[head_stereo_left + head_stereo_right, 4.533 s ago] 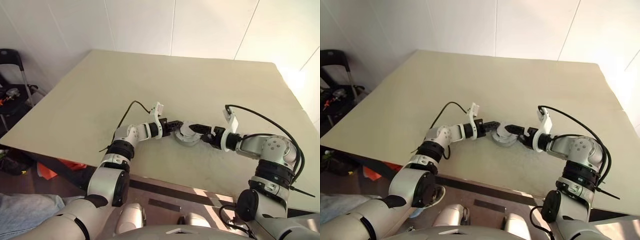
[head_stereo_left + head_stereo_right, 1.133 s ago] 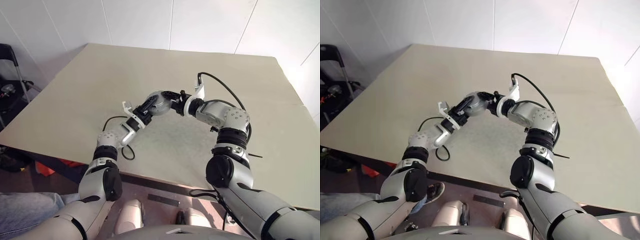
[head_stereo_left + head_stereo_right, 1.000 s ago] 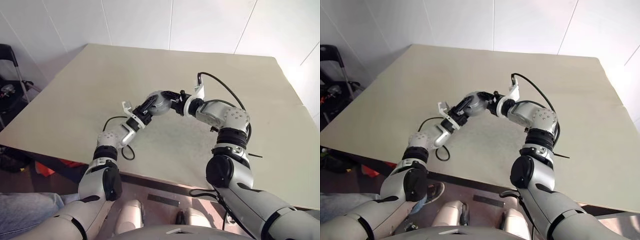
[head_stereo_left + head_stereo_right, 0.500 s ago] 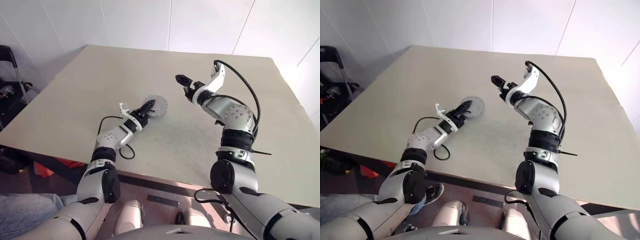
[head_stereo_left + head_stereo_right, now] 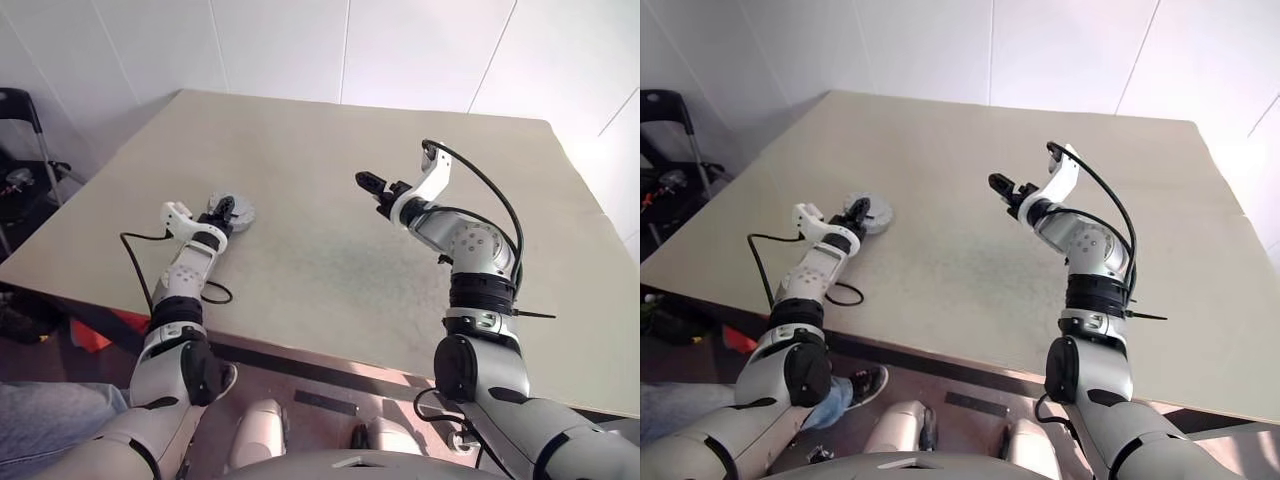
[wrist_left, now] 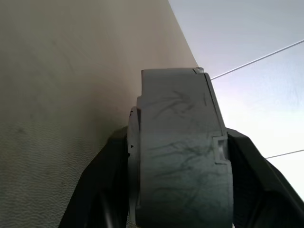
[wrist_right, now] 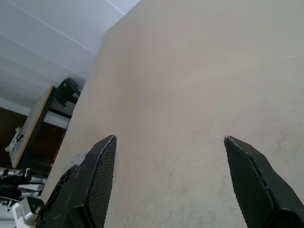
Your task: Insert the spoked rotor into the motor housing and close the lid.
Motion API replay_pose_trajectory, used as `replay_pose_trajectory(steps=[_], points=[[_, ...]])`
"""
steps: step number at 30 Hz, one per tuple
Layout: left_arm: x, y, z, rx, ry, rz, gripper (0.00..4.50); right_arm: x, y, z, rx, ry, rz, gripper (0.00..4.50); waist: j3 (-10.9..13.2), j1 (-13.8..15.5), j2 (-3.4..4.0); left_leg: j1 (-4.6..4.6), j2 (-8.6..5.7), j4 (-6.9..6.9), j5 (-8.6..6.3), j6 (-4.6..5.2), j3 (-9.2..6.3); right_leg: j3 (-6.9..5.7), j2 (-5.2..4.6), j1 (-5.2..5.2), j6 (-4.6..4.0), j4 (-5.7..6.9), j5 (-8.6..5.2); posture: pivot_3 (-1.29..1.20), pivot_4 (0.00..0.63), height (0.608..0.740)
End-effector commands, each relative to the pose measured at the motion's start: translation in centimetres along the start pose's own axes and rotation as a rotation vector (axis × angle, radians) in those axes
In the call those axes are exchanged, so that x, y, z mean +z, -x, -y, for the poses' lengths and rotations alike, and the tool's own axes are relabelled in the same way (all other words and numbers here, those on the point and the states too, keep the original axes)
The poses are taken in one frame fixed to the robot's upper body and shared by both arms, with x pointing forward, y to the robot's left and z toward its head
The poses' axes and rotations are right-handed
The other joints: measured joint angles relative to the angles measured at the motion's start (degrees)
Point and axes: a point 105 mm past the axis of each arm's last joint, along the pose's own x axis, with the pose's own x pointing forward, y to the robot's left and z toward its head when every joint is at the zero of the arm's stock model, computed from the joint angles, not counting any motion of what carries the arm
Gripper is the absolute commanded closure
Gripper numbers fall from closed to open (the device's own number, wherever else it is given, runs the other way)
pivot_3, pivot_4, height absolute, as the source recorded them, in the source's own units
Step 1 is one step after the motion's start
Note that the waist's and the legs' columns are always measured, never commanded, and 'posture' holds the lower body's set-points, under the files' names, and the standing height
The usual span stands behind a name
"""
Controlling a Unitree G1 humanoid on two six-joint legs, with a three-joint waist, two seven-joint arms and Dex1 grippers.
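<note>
The left gripper (image 5: 222, 210) is clamped across the closed motor housing (image 6: 183, 152), holding it roughly flat near the left side of the table (image 5: 330, 240). The right gripper (image 5: 372, 186) hovers spread wide and empty over the middle. If that grip slackens, I'd expect the round housing to drop onto the table or its lid to pop loose.

No readable txt, labels, brands, nos. or signs anywhere: nothing legible on tabletop (image 5: 330, 180), motor housing (image 6: 183, 156), or wall panels (image 5: 300, 45).
</note>
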Motion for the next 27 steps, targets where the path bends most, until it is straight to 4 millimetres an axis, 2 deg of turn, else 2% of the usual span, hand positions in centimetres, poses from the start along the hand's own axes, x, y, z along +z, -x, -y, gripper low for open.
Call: replay_pose_trajectory(steps=[1, 4, 5, 12, 16, 20, 22, 27], points=[[1.2, -0.3, 0.8, -0.01, -0.031, 0.046, 1.13, 1.8, 0.2, -1.5, 0.045, 0.029, 0.059, 0.37, 0.0, -0.1, -0.02, 0.01, 0.0, 0.0, 0.02, -0.03, 0.0, 0.0, 0.0, 0.0, -0.02, 0.02, 0.01, 0.0, 0.0, 0.74], [2.5, -0.2, 0.4, 0.01, -0.028, 0.096, 0.1, 1.9, 0.2, -1.4, 0.045, 0.045, 0.06, 0.37, 0.0, -0.2, -0.02, 0.1, 0.01, 0.0, 0.04, -0.07, 0.0, 0.02, 0.01, 0.05, -0.06, 0.04, 0.04, 0.0, 0.0, 0.74], [3.4, -0.2, 0.3, 0.012, -0.026, 0.124, 0.02, 2.0, 0.2, -1.3, 0.046, 0.045, 0.06, 0.37, 0.0, -0.2, -0.02, 0.12, 0.02, 0.0, 0.05, -0.09, 0.0, 0.02, 0.02, 0.06, -0.07, 0.05, 0.04, 0.0, 0.0, 0.74], [7.8, 0.3, 0.1, 0.03, -0.071, 0.259, 0.02, 1.9, 0.2, -2.1, 0.114, 0.083, 0.027, 0.37, 0.0, -0.4, -0.05, 0.05, 0.08, -0.04, 0.08, -0.13, -0.03, 0.02, 0.14, -0.05, -0.12, 0.03, 0.09, 0.0, 0.0, 0.74], [8.5, 0.3, 0.5, 0.018, -0.13, 0.283, 0.02, 2.1, 0.6, -2.5, 0.146, 0.128, 0.035, 0.37, 0.0, -0.1, -0.05, -0.03, 0.08, -0.04, 0.05, -0.09, -0.03, 0.02, 0.13, -0.07, -0.12, -0.01, 0.09, 0.0, 0.0, 0.74], [6.9, -0.1, 3.3, -0.132, -0.261, 0.228, 0.02, 3.5, 1.7, -2.1, 0.142, 0.248, 0.132, 0.37, 0.1, 0.4, -0.19, -0.06, 0.06, -0.01, 0.05, -0.08, -0.02, 0.01, 0.09, -0.05, -0.11, -0.02, 0.09, 0.0, 0.0, 0.74], [4.5, -0.2, 5.1, -0.245, -0.365, 0.127, 0.02, 3.8, 2.5, -1.1, 0.097, 0.414, 0.178, 0.37, 0.1, 0.6, -0.29, -0.05, 0.05, 0.0, 0.05, -0.08, -0.02, 0.02, 0.06, -0.02, -0.1, -0.04, 0.1, 0.0, 0.0, 0.74], [-0.6, 0.5, 8.2, -0.448, -0.683, -0.051, 0.02, 1.4, 5.1, 2.5, 0.086, 0.812, 0.022, 0.37, 0.1, 1.1, -0.34, -0.04, 0.04, 0.01, 0.03, -0.04, -0.01, 0.02, 0.06, 0.01, -0.03, -0.08, 0.13, 0.0, 0.0, 0.74]])
